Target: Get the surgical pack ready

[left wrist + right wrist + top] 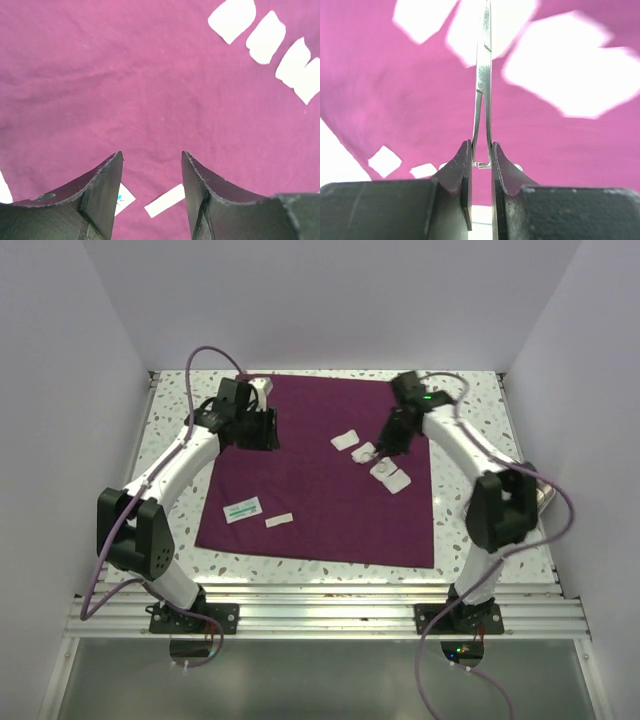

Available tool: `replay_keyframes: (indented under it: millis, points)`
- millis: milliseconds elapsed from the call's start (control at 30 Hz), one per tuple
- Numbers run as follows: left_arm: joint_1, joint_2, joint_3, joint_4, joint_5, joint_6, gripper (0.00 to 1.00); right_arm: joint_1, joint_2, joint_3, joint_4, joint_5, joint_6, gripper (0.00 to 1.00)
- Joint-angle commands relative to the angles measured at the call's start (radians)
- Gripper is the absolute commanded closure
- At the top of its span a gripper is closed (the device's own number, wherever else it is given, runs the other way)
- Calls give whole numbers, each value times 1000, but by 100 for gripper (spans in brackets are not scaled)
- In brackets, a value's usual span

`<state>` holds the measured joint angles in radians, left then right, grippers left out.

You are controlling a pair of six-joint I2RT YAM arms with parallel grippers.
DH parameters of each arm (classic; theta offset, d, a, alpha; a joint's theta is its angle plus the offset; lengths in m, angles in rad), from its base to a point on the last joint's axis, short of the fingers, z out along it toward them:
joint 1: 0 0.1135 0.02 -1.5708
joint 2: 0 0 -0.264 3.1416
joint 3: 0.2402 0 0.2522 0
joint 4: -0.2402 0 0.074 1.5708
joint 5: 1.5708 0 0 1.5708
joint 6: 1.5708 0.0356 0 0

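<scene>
Surgical pack: the surgical pack (320, 500), a maroon drape, is lying spread flat on the speckled worktop (470, 540). It is carrying four gauze squares (390, 475) toward its right side, and a labelled packet (242, 510) and a white strip (279, 521) near its front-left corner.
Slip risk: the right hand (480, 145) is pinching the steel forceps (483, 75) only at their rear end, so the long thin blades could be pivoting or sliding out onto the drape.
Snag risk: the forceps tip is pointing at the drape's gauze, so a low pass could be catching cloth or scattering squares.
Right arm: it is reaching in over the drape's right edge with the wrist angled down and the hand clamping the forceps.
Left arm: it is arching over the drape's left edge. The left hand (151, 157) is hovering above the rear-left cloth with its fingers apart, holding nothing.
</scene>
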<state>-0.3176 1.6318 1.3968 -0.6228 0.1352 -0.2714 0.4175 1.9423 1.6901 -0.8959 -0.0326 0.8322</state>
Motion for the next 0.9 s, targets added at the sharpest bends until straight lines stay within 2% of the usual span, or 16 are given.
replay_keyframes:
  millis: [0, 33, 67, 167, 367, 533, 567, 633, 667, 767, 867]
  points:
    - [-3, -19, -100, 75, 85, 41, 46, -296, -259, -248, -66, 85, -102, 100]
    - [-3, -33, -143, 95, 110, 41, 46, -354, -288, -291, -67, 95, -145, 100]
    - [-3, -36, -162, 125, 150, 38, 46, -467, -334, -353, -75, 143, -171, 100]
    - [-9, -36, -202, 146, 185, 38, 47, -622, -367, -415, -78, 218, -264, 100]
    - [-54, -70, -236, 132, 144, 49, 45, -773, -327, -441, -3, 280, -367, 100]
    - [-84, -101, -237, 55, 81, 76, 44, -787, -240, -414, 26, 293, -424, 98]
    - [-90, -99, -234, 43, 67, 81, 44, -787, -233, -417, 23, 293, -423, 89]
    - [-104, -96, -232, 2, 8, 90, 43, -787, -229, -437, 23, 284, -420, 78]
    - [-107, -98, -236, -9, -6, 90, 42, -787, -229, -443, 25, 280, -420, 67]
    - [-110, -110, -246, -26, -40, 96, 41, -786, -252, -446, 9, 278, -424, 55]
    - [-110, -115, -240, -51, -74, 110, 41, -783, -289, -412, -37, 277, -420, 48]
